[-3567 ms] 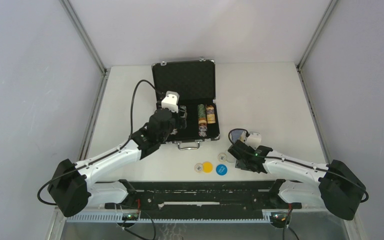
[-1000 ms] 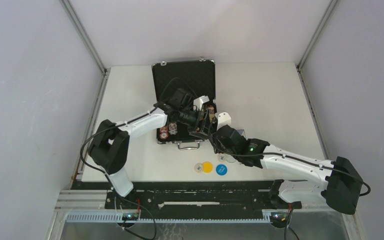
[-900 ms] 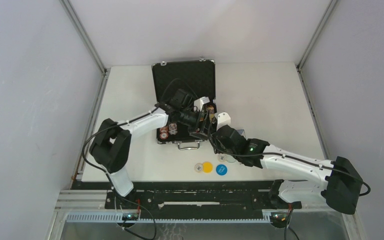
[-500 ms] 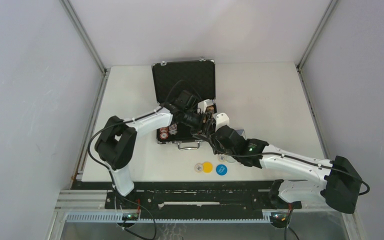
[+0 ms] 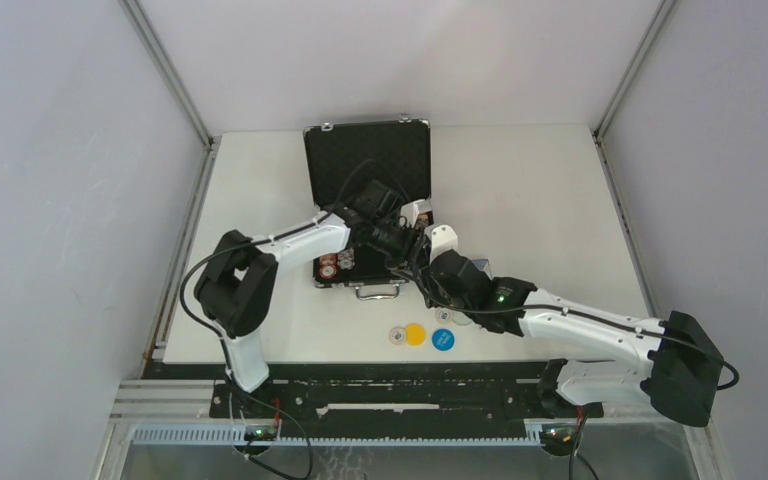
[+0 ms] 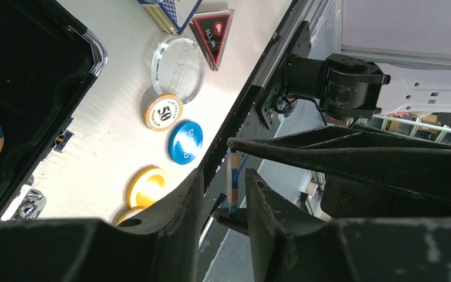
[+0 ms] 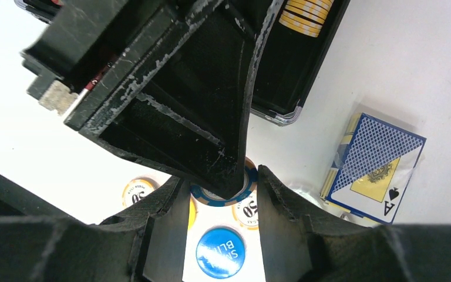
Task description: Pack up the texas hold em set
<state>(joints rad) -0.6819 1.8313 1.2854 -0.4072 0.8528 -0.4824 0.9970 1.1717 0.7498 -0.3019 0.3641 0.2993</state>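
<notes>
A blue chip (image 7: 208,198) is pinched rim to rim in the right pincer (image 7: 220,183), above the tabletop (image 5: 520,190). The left pincer (image 6: 224,174) meets it, fingers slightly spread, one on each side of the chip's faces, with a gap showing. Ahead of the right pincer lies the open case (image 5: 365,160). Beneath the right pincer is a blue button (image 7: 220,252), with the deck (image 7: 376,167) nearby.

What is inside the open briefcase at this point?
In the briefcase, a few chips show at its near-left corner, and a yellow stack elsewhere. The left arm and right arm cover the rest.
</notes>
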